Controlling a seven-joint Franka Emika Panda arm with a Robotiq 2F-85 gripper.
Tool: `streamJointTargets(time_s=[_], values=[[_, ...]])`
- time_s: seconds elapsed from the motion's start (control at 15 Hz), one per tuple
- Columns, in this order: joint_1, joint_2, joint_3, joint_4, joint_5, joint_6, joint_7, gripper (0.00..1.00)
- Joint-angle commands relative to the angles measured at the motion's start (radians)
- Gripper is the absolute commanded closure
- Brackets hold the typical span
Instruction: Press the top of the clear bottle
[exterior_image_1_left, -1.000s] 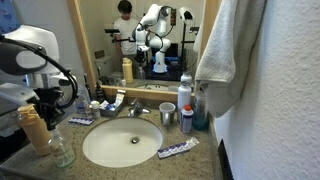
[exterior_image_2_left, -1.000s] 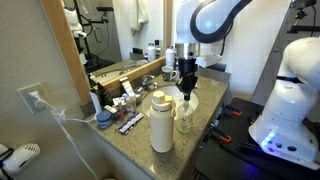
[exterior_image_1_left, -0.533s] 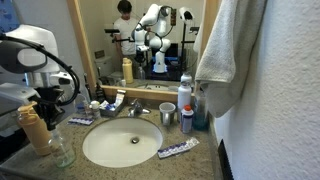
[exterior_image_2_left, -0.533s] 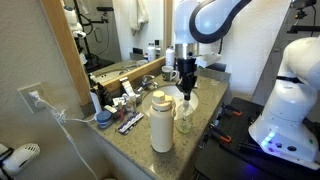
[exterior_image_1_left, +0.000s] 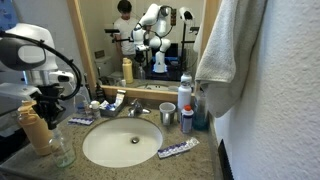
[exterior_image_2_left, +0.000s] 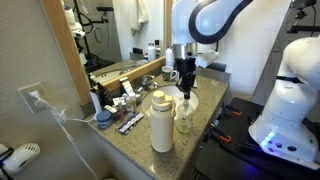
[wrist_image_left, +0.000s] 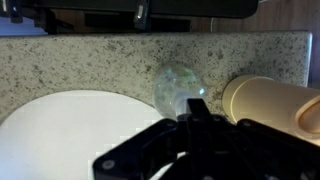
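The fingers (wrist_image_left: 196, 124) hide part of the blurred clear bottle (wrist_image_left: 180, 82).

I cannot read a single word, brand or number in any of my views. In an exterior view, the spray can (exterior_image_1_left: 184, 104) right of centre carries blue and white printing, and the flat tube (exterior_image_1_left: 178, 150) at the lower middle has coloured print along it, but both are too small to make out. The tan bottle (exterior_image_2_left: 160, 122) in the middle of an exterior view shows a plain side to me. In the wrist view, the clear bottle (wrist_image_left: 180, 86) at the centre shows nothing legible. The small items (exterior_image_2_left: 122, 103) left of centre by the mirror are too blurred for any lettering.
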Motion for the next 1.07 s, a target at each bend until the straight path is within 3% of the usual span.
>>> streamJointTargets(time_s=[0.0, 0.67, 1.0], values=[[-0.008, 0.008, 0.004, 0.021, -0.015, -0.034, -0.025, 1.00], [-0.008, -0.077, 0.000, 0.028, -0.026, -0.057, -0.072, 1.00], [-0.018, -0.150, 0.008, 0.065, -0.084, -0.119, -0.056, 1.00]])
